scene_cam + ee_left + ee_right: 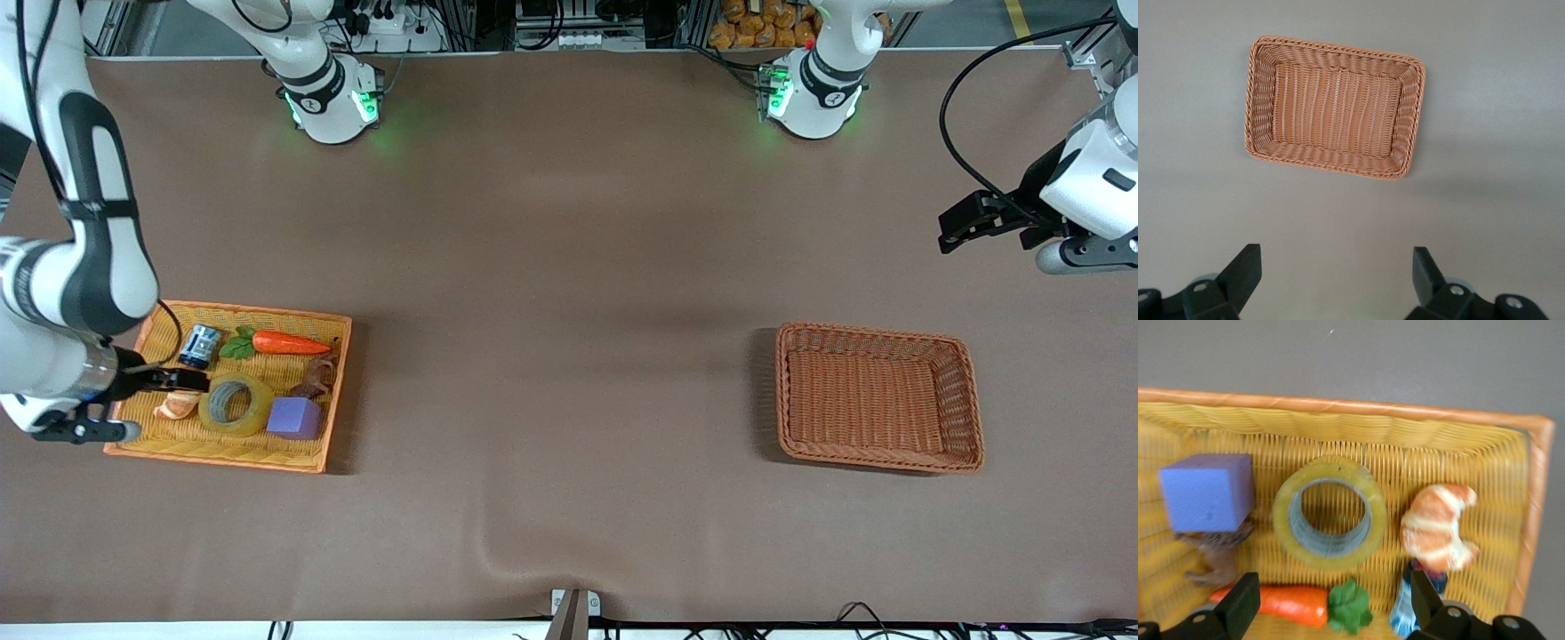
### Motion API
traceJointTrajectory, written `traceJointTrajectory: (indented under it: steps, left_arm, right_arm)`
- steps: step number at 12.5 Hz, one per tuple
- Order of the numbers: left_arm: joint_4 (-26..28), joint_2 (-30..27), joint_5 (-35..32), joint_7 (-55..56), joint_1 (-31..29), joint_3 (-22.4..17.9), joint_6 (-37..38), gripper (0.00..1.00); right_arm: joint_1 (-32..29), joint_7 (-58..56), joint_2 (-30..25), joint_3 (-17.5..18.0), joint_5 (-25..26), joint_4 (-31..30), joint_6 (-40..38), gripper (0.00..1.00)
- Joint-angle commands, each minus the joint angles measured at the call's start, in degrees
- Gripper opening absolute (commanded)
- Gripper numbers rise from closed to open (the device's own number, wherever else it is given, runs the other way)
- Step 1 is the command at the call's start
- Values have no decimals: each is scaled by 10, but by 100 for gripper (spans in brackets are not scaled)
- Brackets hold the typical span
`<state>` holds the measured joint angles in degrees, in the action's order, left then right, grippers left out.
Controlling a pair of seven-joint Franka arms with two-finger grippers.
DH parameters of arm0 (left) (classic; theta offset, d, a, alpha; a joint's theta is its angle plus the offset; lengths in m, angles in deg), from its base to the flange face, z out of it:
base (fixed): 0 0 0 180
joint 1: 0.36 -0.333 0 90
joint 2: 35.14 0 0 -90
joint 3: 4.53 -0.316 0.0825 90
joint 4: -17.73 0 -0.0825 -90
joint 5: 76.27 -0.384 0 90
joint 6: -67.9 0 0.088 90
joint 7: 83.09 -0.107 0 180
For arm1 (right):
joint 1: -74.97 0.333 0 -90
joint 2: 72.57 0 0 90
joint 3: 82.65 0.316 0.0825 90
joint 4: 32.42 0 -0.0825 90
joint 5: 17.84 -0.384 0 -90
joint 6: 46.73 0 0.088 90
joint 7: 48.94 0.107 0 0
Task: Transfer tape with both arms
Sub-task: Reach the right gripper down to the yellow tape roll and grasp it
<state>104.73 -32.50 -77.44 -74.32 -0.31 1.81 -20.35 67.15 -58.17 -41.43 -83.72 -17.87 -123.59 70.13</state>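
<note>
— From the front, what are the jaws doing?

— The right gripper (182, 380) is hanging low over the yellow tray (160, 442), its black fingers just beside the tape (236, 404); from here I cannot tell how far apart they are standing. The left gripper (965, 224) is hovering over bare table at the left arm's end, holding nothing, waiting.

— And the count?

— One tape, lying flat in the tray. Around it: one carrot (286, 342), one blue can (200, 346), one purple cube (295, 417), one croissant toy (178, 405), one small brown figure (316, 380). One brown basket (876, 334) is sitting empty toward the left arm's end. Brown cloth is covering the table (569, 267); cables and racks are lining the top edge.

— The left wrist view?

— The left gripper (1337, 275) is showing both fingers spread wide, nothing between them — the basket (1261, 100) is lying well below.

— The right wrist view?

— The right gripper (1335, 603) is standing wide open too, touching nothing. The tape (1330, 513) is resting on the tray (1338, 420) weave, between the cube (1207, 491) and the croissant toy (1436, 527), with the carrot (1288, 602) and the can (1408, 610) beside it.
</note>
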Motion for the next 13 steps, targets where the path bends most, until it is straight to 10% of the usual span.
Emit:
traceJointTrajectory:
  steps: [1, 9, 10, 11, 13]
  left_arm:
    - [1, 0, 7, -6, 1, 0, -10, 100]
    - [3, 0, 8, -6, 1, 3, -10, 100]
    - [3, 0, 8, -6, 1, 3, -10, 100]
    - [5, 0, 8, -6, -1, 3, -10, 100]
    - [5, 0, 8, -6, 0, 3, -12, 100]
  right_arm:
    - [-15, -39, 52, 9, 6, 13, 46, 100]
    - [-16, -45, 106, 9, 6, 11, 101, 100]
    - [-20, -47, 106, 9, 6, 10, 102, 85]
    - [-22, -48, 106, 9, 6, 7, 100, 1]
    - [-23, -50, 106, 9, 6, 6, 100, 0]
